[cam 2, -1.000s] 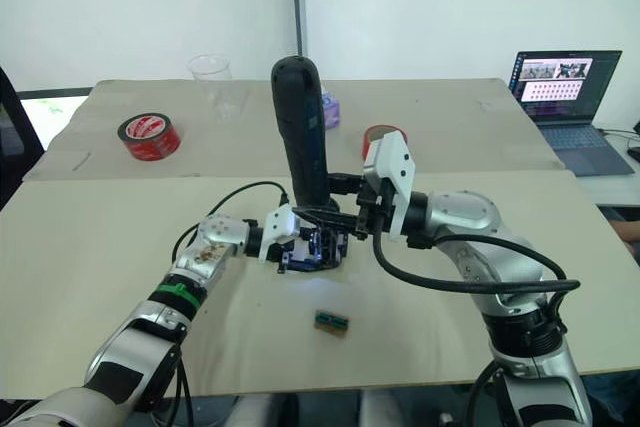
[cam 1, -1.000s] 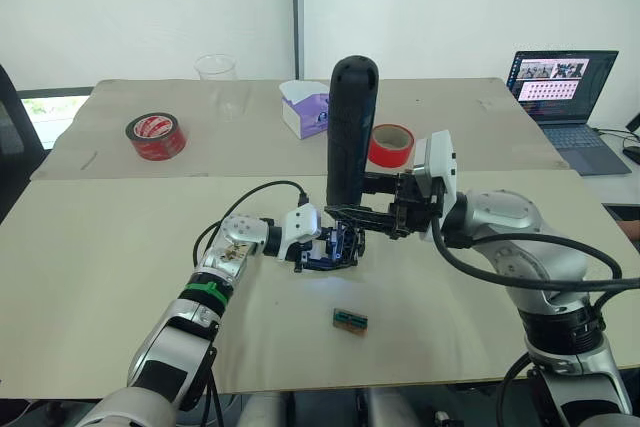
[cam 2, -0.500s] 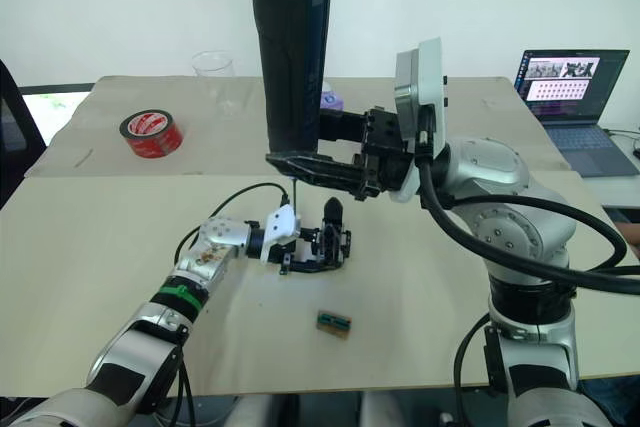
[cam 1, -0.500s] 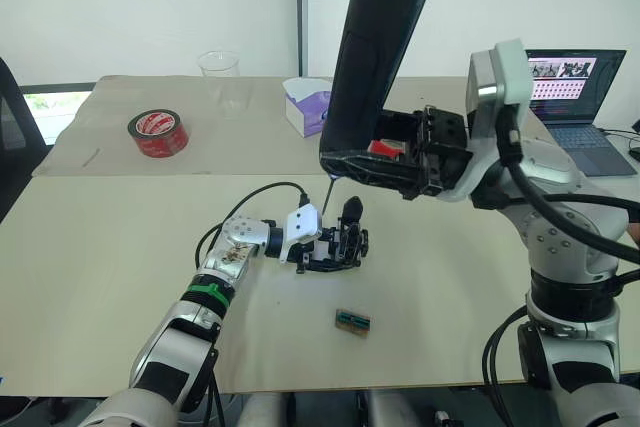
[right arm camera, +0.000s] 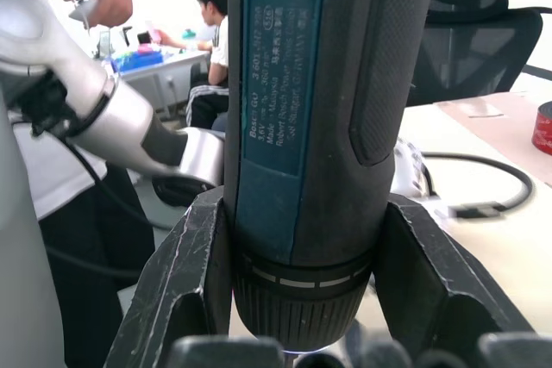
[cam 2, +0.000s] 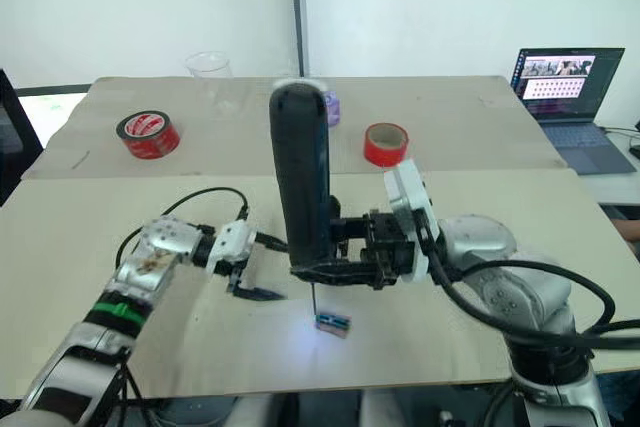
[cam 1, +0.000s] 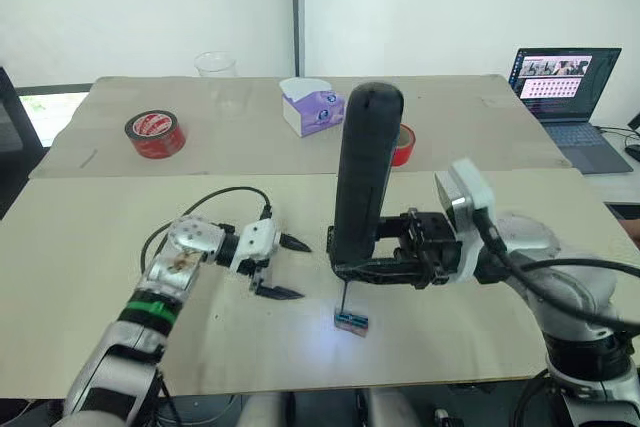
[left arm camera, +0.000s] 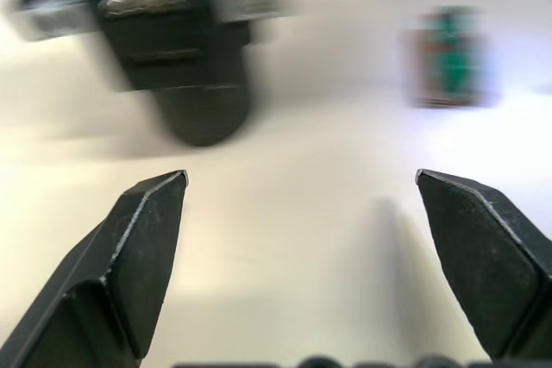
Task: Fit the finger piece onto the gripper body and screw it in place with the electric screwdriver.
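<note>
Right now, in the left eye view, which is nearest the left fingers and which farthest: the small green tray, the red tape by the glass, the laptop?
1. Small green tray, on the near table to their right.
2. Red tape, far left.
3. Laptop, far right.

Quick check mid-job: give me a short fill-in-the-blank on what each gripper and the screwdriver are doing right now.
1. The right gripper is shut on the electric ____.
2. The left gripper has its jaws ____ and holds nothing.
3. The screwdriver's bit points down at the small green-brown ____ on the table.
4. Two rolls of ____ tape lie on the far table.

Missing words: screwdriver; open; tray; red
</note>
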Tool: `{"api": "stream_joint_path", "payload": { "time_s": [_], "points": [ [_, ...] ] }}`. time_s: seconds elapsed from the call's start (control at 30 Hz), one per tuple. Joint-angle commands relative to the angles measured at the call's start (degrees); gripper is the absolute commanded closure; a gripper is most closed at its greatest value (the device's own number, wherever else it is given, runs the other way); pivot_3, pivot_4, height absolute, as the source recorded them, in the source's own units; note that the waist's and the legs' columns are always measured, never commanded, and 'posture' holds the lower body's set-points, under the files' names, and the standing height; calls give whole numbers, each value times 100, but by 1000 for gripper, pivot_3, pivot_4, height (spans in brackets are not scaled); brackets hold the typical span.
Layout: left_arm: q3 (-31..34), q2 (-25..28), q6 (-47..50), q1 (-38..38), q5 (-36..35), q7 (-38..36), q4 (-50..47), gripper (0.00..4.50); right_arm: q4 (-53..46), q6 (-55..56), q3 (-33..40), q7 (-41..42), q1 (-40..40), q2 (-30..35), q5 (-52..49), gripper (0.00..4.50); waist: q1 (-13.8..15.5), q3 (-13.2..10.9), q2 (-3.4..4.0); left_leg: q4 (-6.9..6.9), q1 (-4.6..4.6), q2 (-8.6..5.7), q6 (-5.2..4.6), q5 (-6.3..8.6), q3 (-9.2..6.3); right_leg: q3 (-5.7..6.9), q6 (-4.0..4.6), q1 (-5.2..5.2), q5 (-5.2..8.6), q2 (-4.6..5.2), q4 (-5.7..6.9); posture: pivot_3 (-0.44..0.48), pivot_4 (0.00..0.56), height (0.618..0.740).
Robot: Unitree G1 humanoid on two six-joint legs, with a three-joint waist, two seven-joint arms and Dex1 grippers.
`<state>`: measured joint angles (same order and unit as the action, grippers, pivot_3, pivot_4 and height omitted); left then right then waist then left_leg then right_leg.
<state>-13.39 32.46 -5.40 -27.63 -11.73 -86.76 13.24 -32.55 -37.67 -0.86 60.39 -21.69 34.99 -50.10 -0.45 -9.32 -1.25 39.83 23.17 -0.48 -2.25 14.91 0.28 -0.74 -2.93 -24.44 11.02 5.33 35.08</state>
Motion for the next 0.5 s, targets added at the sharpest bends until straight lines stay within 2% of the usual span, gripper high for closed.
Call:
{"api": "stream_joint_path", "payload": {
  "time_s": [0.03,0.23,0.5],
  "points": [
    [-119,-104,150,286,-276,98,-890,0,-322,565,128,-9,206,-28,265,2613,40,0,0,2,-1,-1,0,0,0,1,0,1,0,1,-1,0,150,740],
    [-414,-227,518,288,-291,110,-1059,0,-385,725,72,-396,341,-184,515,2613,64,0,0,11,-12,1,4,-3,2,-1,1,10,1,-11,2,0,150,740],
    [-569,-385,559,69,-179,198,-868,0,-442,899,-20,-455,660,-145,778,2613,85,0,0,8,-10,-1,4,-3,4,-1,2,10,1,-12,1,0,150,740]
  ]
}}
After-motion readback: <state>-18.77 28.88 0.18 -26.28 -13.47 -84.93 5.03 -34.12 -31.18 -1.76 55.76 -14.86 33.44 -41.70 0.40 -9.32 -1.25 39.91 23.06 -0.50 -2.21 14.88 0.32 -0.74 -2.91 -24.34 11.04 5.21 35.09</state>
